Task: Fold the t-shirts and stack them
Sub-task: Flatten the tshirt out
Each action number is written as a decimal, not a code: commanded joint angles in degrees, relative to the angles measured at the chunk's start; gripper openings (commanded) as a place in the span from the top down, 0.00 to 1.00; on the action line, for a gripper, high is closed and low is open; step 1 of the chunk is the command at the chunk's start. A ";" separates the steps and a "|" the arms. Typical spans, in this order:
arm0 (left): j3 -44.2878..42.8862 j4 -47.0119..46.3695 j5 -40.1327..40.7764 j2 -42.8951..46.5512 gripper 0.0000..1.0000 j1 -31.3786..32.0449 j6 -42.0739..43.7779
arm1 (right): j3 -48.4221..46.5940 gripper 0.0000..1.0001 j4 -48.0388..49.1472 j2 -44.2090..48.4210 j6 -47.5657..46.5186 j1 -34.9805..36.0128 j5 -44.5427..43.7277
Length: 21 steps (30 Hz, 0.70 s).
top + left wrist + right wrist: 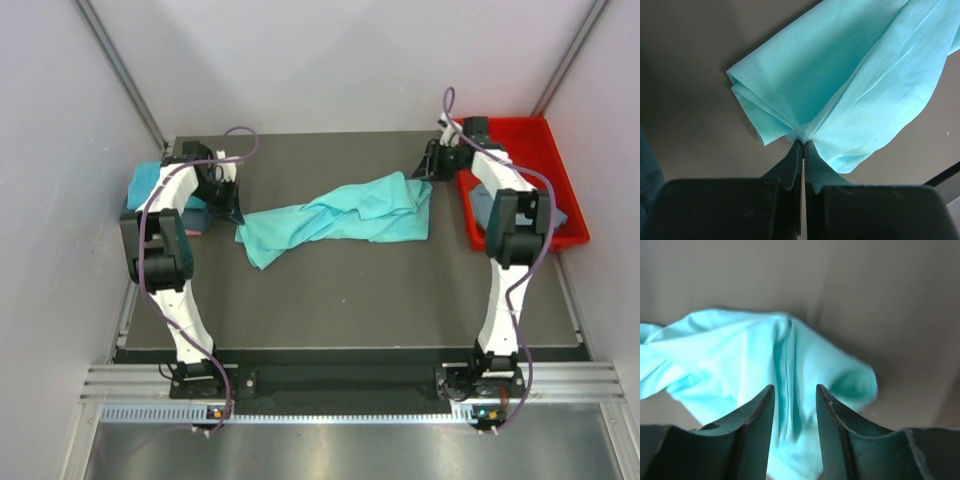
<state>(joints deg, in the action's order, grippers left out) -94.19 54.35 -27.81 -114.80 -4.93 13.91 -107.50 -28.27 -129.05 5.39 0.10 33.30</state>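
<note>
One turquoise t-shirt lies crumpled and drawn out in a long band across the middle of the desk, and it is not folded yet. The left claw is clenched on a bunch of cloth at the left end of this shirt, its jaws pressed together on the fabric. The right claw stands at the right end with its jaws apart. The cloth shows through the gap but does not seem to be pinched. At the left edge of the desk a small pile of shirts, teal on top, sits beside the left arm. It looks like the finished stack, though I cannot count its layers. In the red tray on the right a slate grey-blue shirt waits, half hidden by the right arm. I judge the task to be somewhere in the middle: this shirt must be spread flat, folded and stacked, and then at least one more.
</note>
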 commanded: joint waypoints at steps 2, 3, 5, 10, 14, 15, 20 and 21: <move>-0.99 0.41 -0.66 1.78 1.00 0.36 1.12 | 5.80 0.64 -2.66 11.54 1.03 -4.66 6.60; -1.25 0.41 -0.75 1.60 1.00 0.36 1.03 | 6.94 0.64 -3.45 13.37 0.94 -4.84 7.30; -1.78 0.41 -1.01 1.43 1.00 0.53 0.94 | 10.99 0.67 -3.55 15.14 1.38 -5.28 8.71; -1.78 0.14 -1.37 1.07 1.00 0.80 0.68 | 18.01 0.73 -2.14 18.13 3.39 -5.28 16.95; -1.52 0.14 -1.46 1.16 1.00 0.88 0.41 | 20.49 0.73 -0.38 17.44 6.48 -5.20 19.17; -1.52 0.06 -1.45 1.34 1.00 0.89 0.50 | 20.67 0.73 -0.64 17.17 6.56 -5.11 19.08; -0.82 0.14 -1.02 1.86 1.00 0.97 0.50 | 19.97 0.73 -0.73 14.71 6.30 -4.93 17.77; -0.64 0.14 -0.93 1.86 1.00 0.89 0.59 | 19.70 0.73 -0.64 14.27 6.21 -4.76 17.59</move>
<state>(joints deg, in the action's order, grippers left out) -94.21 54.33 -27.81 -114.80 -4.19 13.87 -86.26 -30.63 -113.91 11.07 -5.21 49.45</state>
